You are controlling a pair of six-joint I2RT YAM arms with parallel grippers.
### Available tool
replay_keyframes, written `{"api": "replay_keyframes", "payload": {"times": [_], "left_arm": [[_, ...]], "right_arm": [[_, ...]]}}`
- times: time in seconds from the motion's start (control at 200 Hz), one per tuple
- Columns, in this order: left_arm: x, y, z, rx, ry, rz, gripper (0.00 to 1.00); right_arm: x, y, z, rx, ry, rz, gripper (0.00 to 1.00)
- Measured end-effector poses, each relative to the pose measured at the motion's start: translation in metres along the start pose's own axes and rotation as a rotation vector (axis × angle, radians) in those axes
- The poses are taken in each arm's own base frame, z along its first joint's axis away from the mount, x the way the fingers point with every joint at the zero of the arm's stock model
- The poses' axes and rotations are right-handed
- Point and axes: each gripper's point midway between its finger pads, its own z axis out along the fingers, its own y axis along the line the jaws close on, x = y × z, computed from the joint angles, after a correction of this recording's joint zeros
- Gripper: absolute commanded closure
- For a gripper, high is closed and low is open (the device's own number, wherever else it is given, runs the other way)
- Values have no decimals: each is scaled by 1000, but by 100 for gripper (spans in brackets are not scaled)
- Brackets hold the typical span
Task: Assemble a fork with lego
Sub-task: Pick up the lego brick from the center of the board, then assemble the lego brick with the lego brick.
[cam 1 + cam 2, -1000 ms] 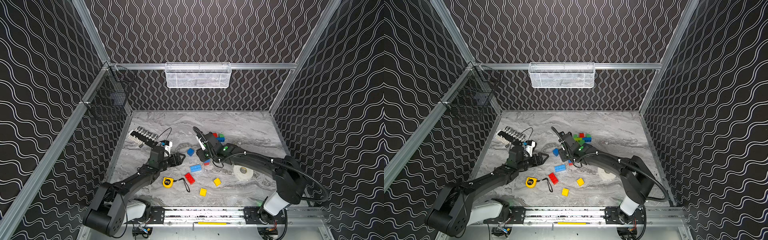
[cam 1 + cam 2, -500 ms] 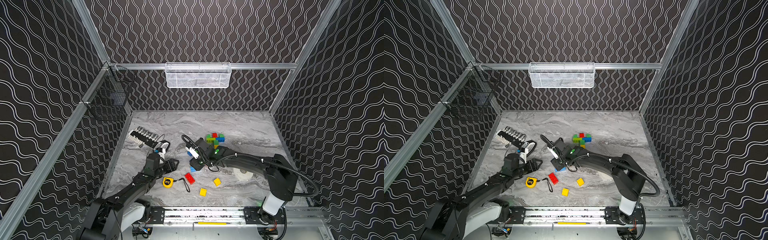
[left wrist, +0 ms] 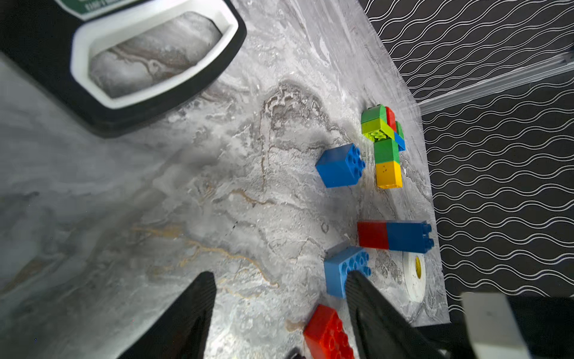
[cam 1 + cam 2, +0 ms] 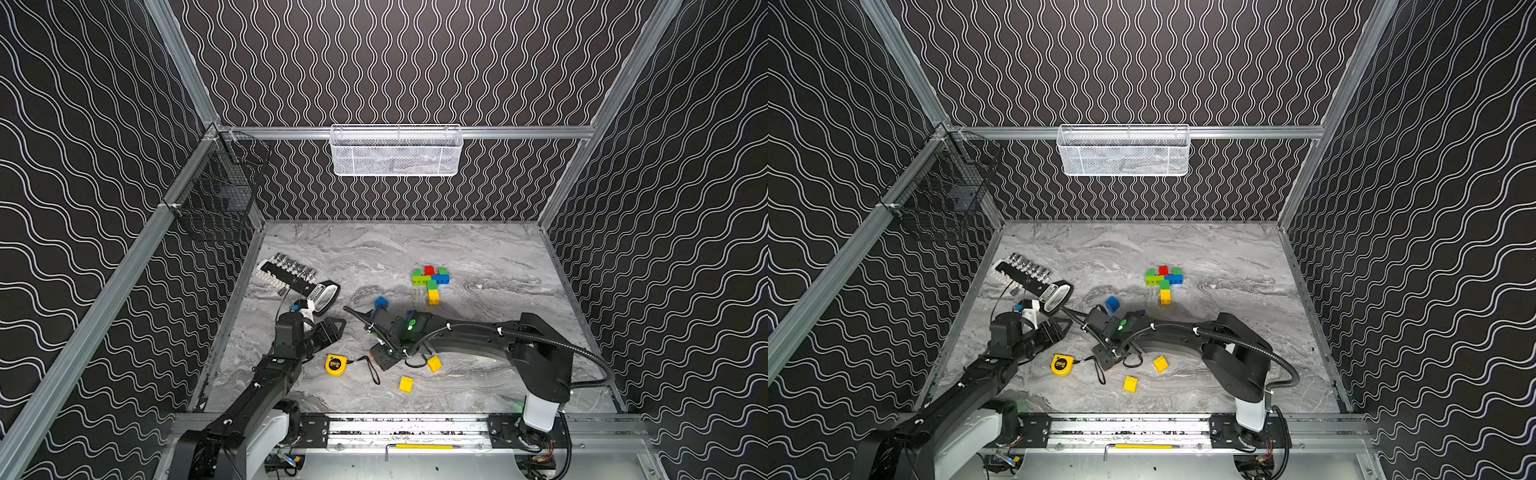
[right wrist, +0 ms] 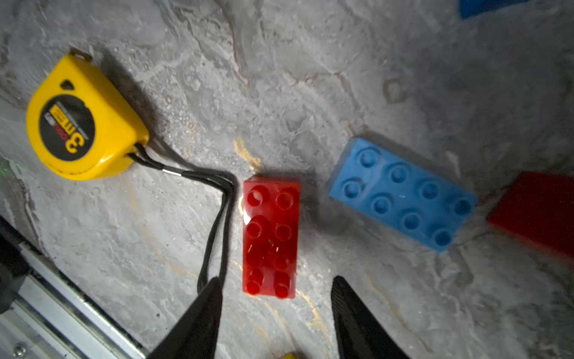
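A partly built lego piece [image 4: 431,279] of green, red, blue and yellow bricks lies at mid-table, also in the left wrist view [image 3: 385,143]. My right gripper [image 5: 276,284] points down, open, with the end of a red oblong brick [image 5: 270,236] just past its fingertips. A blue oblong brick [image 5: 400,192] lies beside it. In both top views this gripper [image 4: 383,358] hides the red brick. My left gripper [image 3: 279,278] hovers open and empty, left of it [image 4: 337,325]. A blue square brick [image 4: 380,302] and two yellow bricks [image 4: 434,363] [image 4: 406,384] lie loose.
A yellow tape measure [image 4: 336,365] with a black strap lies beside the red brick [image 5: 80,121]. A black socket holder [image 4: 291,272] sits at the left wall. A joined red-and-blue bar [image 3: 394,236] and a white tape roll [image 3: 414,276] lie under the right arm.
My right gripper has left the built piece and swung toward the front left, over the red oblong brick, opening a little. The left gripper has drawn back slightly.
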Motion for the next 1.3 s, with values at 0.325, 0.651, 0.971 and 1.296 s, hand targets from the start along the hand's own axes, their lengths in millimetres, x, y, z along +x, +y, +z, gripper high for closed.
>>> {"api": "replay_keyframes", "payload": {"times": [0.325,0.651,0.971,1.296], "left_arm": [[-1,-2,1,16,9,-5,29],[1,-2,2,19,20,-7,29],[0,-3,2,20,20,0,29],[-16,-33,7,67,17,92,28]], "right_arm": [[11,-1,20,24,75,36,52],[9,0,22,25,78,37,60],[8,1,23,25,78,41,71],[-30,-22,-58,-5,-147,101,84]]}}
